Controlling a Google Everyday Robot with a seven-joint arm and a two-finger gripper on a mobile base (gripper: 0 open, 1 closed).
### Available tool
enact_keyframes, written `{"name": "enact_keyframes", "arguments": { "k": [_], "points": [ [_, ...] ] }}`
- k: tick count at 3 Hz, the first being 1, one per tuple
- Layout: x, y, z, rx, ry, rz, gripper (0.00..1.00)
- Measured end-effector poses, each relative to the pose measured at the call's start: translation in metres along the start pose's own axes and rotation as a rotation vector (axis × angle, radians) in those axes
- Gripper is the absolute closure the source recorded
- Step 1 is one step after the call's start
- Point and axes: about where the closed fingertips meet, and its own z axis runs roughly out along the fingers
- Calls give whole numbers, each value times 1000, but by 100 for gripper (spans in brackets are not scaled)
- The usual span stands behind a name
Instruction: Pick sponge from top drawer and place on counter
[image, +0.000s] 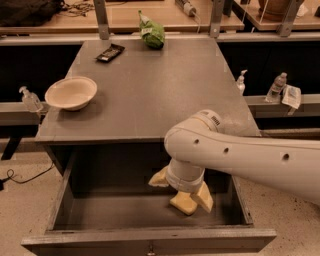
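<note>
The pale yellow sponge (182, 203) lies on the floor of the open top drawer (150, 237), right of middle, partly hidden by my gripper. My gripper (181, 189) reaches down into the drawer right above the sponge. It is open, with one yellowish finger (160, 178) to the sponge's left and the other at its right side. The grey counter (155, 90) is the cabinet top just behind the drawer.
On the counter are a cream bowl (71, 92) at the left, a black flat object (110, 52) and a green bag (152, 34) at the back. Small bottles stand on side ledges at the left (31, 100) and right (277, 86). My white arm (250, 157) spans the drawer's right side.
</note>
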Motion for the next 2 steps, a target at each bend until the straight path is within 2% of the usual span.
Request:
{"name": "enact_keyframes", "arguments": {
  "k": [2],
  "points": [
    [27, 24, 20, -36, 77, 46, 0]
  ]
}}
